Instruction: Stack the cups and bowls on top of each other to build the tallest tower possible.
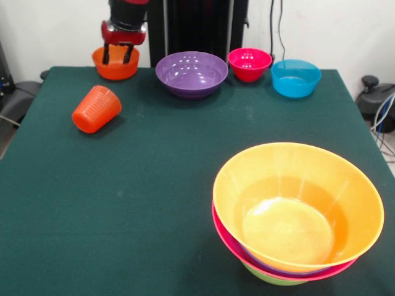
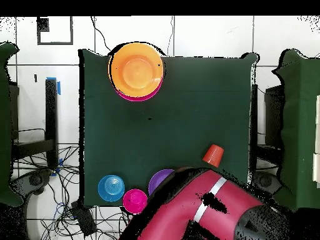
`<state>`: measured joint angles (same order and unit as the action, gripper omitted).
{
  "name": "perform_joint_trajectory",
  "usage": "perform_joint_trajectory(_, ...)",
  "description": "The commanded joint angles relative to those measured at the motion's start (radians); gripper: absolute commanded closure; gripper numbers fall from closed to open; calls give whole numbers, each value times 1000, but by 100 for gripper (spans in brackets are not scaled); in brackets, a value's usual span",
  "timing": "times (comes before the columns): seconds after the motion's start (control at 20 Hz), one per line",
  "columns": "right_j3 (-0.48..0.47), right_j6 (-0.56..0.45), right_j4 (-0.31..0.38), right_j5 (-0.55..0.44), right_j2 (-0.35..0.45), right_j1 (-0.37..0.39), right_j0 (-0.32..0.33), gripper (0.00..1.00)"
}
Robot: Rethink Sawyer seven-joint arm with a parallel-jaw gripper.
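My gripper (image 1: pixel 118 57) hangs at the table's far left, right over the small orange bowl (image 1: pixel 115 68). Its two fingers are apart and open, with the tips down at the bowl's rim. The orange-red cup (image 1: pixel 96 109) lies on its side just in front of that bowl; it also shows in the overhead view (image 2: pixel 213 154). The tower (image 1: pixel 296 206) stands at the near right: the large orange bowl on top, a pink rim (image 1: pixel 229 242) under it and a green bowl (image 1: pixel 271 279) lowest. In the overhead view the arm (image 2: pixel 206 212) hides the gripper and the small orange bowl.
Along the far edge stand a purple bowl (image 1: pixel 191 74), a small magenta-red bowl (image 1: pixel 249 64) and a blue bowl (image 1: pixel 295 78). The dark green table (image 1: pixel 142 203) fills the view. Cables and chairs lie beyond its sides.
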<state>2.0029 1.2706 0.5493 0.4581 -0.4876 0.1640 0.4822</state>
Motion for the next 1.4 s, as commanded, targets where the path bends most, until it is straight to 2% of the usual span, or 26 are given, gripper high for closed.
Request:
perform_joint_trajectory(0.05, -154, 143, -1, 207, 130, 51, -23, 0)
perform_joint_trajectory(0.55, -150, 152, 35, 223, 146, 74, -11, 0)
perform_joint_trajectory(0.85, -151, 159, 61, 159, 163, 93, -6, 0)
perform_joint_trajectory(1.05, -155, 146, 38, 145, 143, 78, -20, 0)
perform_joint_trajectory(1.35, -151, 136, 53, 79, 140, 99, -32, 0)
perform_joint_trajectory(1.4, -150, 146, 69, 71, 154, 105, -18, 0)
